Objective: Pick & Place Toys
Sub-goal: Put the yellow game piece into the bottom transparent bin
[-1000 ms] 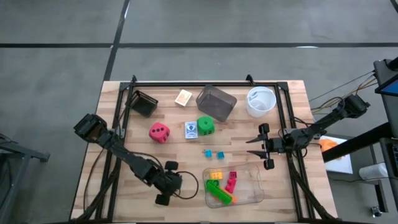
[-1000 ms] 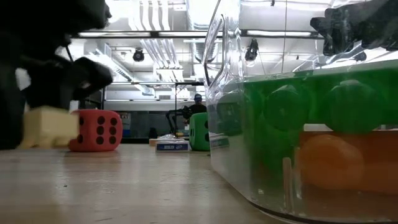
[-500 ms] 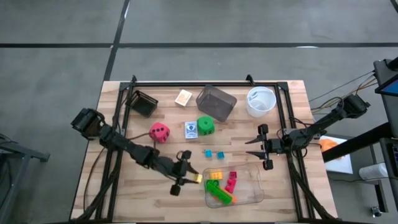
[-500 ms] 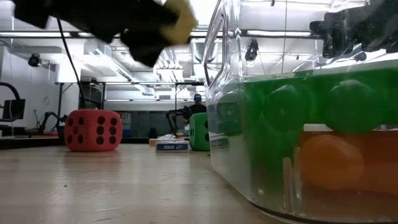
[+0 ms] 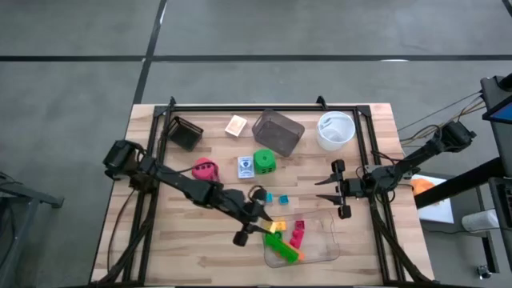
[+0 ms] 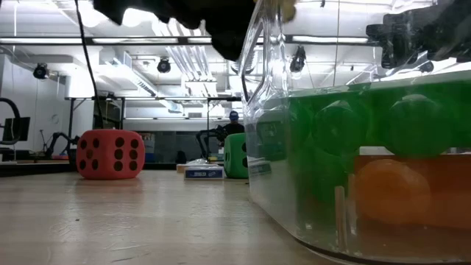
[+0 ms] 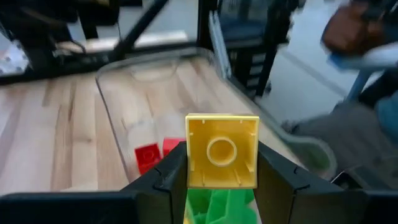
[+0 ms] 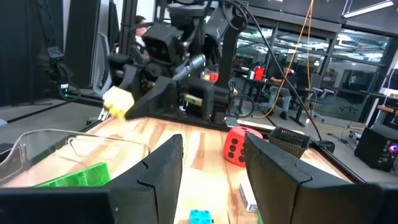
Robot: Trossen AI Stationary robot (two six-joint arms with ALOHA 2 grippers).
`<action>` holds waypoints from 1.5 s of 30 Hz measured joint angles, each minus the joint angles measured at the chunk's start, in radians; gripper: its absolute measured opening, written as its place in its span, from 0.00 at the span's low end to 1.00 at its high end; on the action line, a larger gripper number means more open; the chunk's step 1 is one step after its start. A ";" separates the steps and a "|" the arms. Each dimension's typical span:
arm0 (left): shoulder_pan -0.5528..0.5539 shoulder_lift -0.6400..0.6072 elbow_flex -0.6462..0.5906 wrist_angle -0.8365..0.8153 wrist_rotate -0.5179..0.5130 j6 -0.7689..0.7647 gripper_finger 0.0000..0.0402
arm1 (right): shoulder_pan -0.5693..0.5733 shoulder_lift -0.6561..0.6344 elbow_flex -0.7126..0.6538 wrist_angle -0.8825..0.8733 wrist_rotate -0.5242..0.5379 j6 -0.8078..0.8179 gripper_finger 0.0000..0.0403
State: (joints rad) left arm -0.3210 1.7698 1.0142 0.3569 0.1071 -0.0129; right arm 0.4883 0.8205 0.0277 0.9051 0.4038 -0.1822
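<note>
Table [image 5: 160, 240] fills centre of high view. Left arm stretches diagonally from left edge toward lower centre; left gripper [image 5: 258, 228] hangs at left rim of clear tray [image 5: 320, 254], jaws clamped on yellow brick [image 7: 222, 151]. Right gripper [image 5: 336, 189] waits at right of centre, jaws apart, empty. Tray, lower centre, holds green brick [image 5: 281, 250], pink brick [image 5: 298, 234]. Pink-red die [image 5: 205, 169] and green die [image 5: 265, 162] sit mid-table, card pack [image 5: 246, 167] between them. Two teal bricks [image 5: 275, 198] lie just above tray.
</note>
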 joint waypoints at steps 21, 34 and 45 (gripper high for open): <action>0.007 0.107 0.161 -0.198 0.028 0.013 0.76 | 0.000 0.002 0.000 -0.003 0.000 0.000 0.42; 0.017 0.107 0.166 -0.234 -0.014 0.040 0.77 | 0.000 0.002 0.000 -0.003 0.000 0.000 0.42; 0.028 0.106 0.166 -0.168 -0.055 0.069 0.69 | 0.000 0.005 0.000 -0.004 0.000 0.000 0.42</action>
State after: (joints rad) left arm -0.2930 1.8759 1.1801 0.1891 0.0517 0.0556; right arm 0.4883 0.8255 0.0277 0.9014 0.4038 -0.1818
